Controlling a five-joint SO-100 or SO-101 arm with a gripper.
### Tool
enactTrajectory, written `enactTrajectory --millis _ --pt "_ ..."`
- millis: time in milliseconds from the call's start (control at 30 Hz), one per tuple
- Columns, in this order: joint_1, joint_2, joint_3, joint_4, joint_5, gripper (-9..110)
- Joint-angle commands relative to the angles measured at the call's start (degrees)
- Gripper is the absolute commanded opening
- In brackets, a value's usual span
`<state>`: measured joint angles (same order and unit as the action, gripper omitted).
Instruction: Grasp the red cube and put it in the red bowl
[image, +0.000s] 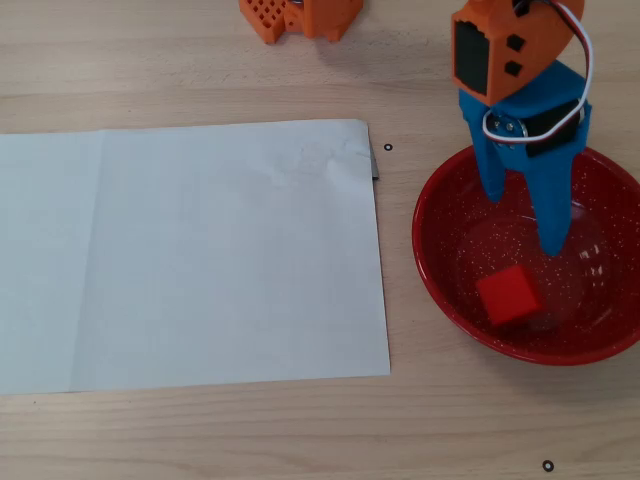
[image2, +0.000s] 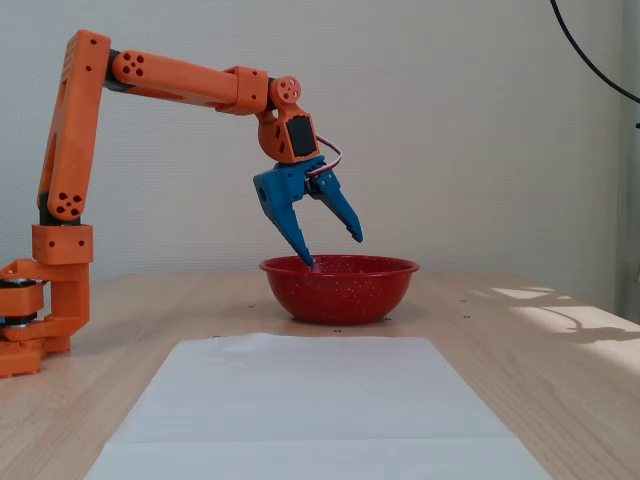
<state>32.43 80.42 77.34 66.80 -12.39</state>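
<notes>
The table (image: 200, 60) carries a white sheet (image: 190, 255) and, to its right in the overhead view, the bowl (image: 432, 255). The claw (image2: 333, 248) hangs just above the bowl, spread wide and empty. The cube (image: 508, 296) lies inside the bowl, small, matte and bright red against the glossy speckled wall. With the drop apparently done, the claw should lift straight up, clear of the rim.

One red cube (image: 508, 296), one red bowl (image: 436, 262), one white paper sheet (image: 190, 255), one orange arm (image2: 170, 78) with one blue tool (image2: 333, 250).
</notes>
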Motion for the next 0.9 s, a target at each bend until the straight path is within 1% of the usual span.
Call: enactTrajectory --millis 0,133,233,367,667,867 --pt "2.4 4.6 -4.4 -0.6 -0.6 35" --pt "1.8 4.9 -9.2 3.6 -2.2 26" --pt "1.1 5.6 -13.4 7.7 -2.6 17" --pt "-0.5 7.3 -17.9 12.6 -2.4 0" --pt "-6.0 14.9 -22.1 20.4 -0.5 0" --pt "-10.5 25.0 -17.1 23.1 0.4 0"
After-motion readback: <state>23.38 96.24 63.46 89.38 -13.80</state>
